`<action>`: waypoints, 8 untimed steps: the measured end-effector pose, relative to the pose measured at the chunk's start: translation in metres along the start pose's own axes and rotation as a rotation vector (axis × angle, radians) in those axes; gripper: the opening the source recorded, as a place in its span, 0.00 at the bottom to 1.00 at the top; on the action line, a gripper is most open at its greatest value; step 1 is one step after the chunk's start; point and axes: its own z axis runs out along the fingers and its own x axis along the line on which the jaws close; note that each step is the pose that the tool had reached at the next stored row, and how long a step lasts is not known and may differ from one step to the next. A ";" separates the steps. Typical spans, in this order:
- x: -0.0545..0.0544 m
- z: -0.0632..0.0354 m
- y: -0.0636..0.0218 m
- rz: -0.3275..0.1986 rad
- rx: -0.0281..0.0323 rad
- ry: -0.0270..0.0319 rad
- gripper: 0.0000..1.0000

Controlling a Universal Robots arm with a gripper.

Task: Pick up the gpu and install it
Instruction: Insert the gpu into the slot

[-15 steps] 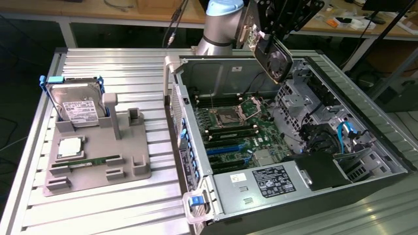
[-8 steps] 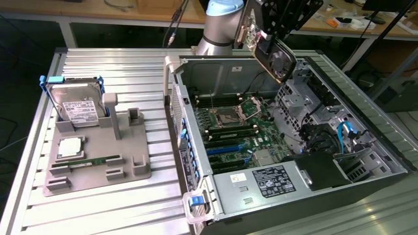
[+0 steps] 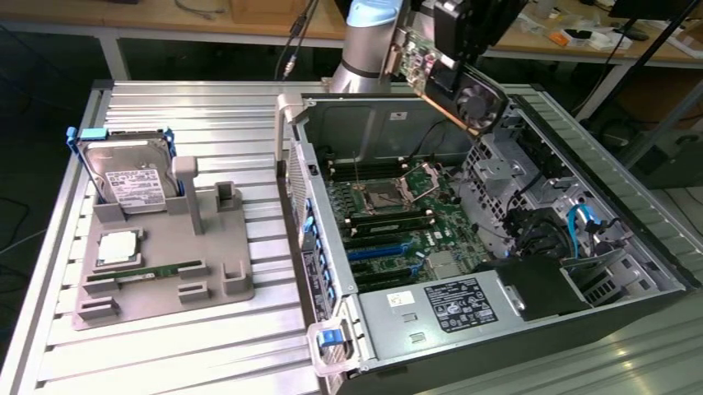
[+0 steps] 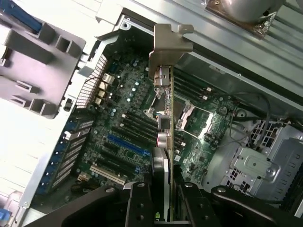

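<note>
Your gripper [image 4: 163, 201] held the gpu [image 3: 462, 90] tight, high over the open computer case [image 3: 329, 206]. Picking up was done, but putting in was not. The card needed to line up with a slot [image 4: 127, 144] on the motherboard [image 4: 118, 101].

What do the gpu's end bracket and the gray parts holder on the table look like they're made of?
The gpu end bracket: bare sheet metal by the look, dull silver-gray with bent tabs. The parts holder: probably matte gray plastic, blocky shapes with no glint, though painted metal can't be ruled out.
</note>
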 end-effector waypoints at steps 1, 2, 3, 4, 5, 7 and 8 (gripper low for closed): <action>0.000 0.0000 0.0000 -0.023 -0.0003 0.0005 0.27; 0.000 0.0000 0.0000 -0.042 -0.0006 0.0009 0.27; 0.000 0.0000 -0.0001 -0.067 -0.0010 0.0014 0.27; 0.000 0.0000 -0.0001 -0.085 -0.0012 0.0018 0.27; 0.000 0.0000 -0.0001 -0.106 -0.0016 0.0023 0.27; 0.000 0.0000 -0.0001 -0.145 -0.0022 0.0031 0.27; 0.000 0.0000 -0.0002 -0.165 -0.0025 0.0035 0.27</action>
